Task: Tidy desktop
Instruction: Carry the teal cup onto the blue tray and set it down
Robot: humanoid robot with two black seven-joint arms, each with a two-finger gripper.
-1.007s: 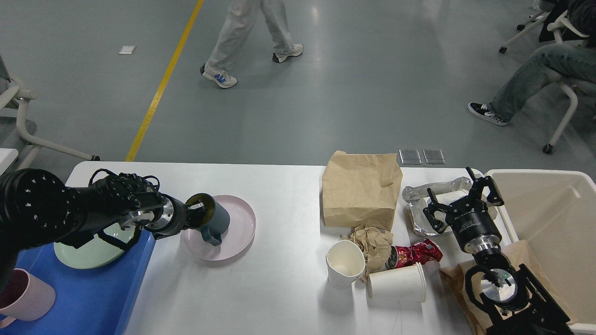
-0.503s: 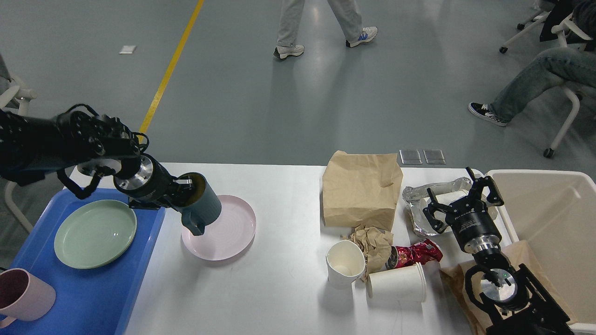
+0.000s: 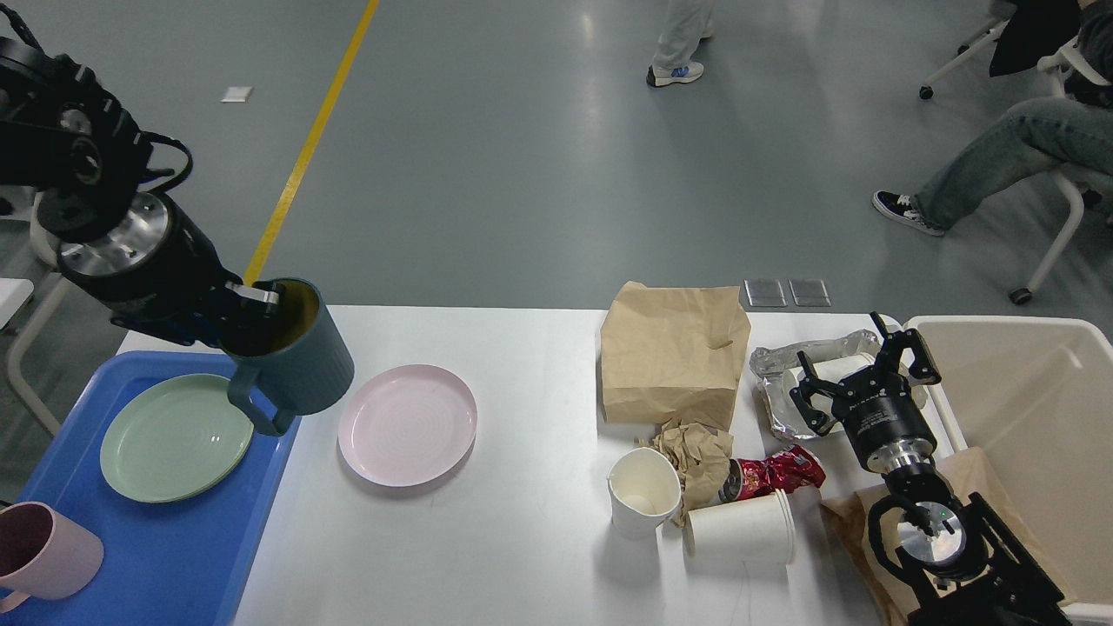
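Two paper cups sit nearest us on the desktop, one upright and one tipped on its side, touching crumpled brown paper and a red foil wrapper. At the near left corner a pink mug stands on the blue tray, with a green plate farther back on the same tray. Just beside the tray, a pink plate lies on the white surface. Our right gripper hovers with fingers spread over a crumpled foil container (beside the cream bin). A brown paper bag lies flat behind the cups. Our left gripper pinches the rim of a dark teal mug, held tilted in the air above the tray's edge.
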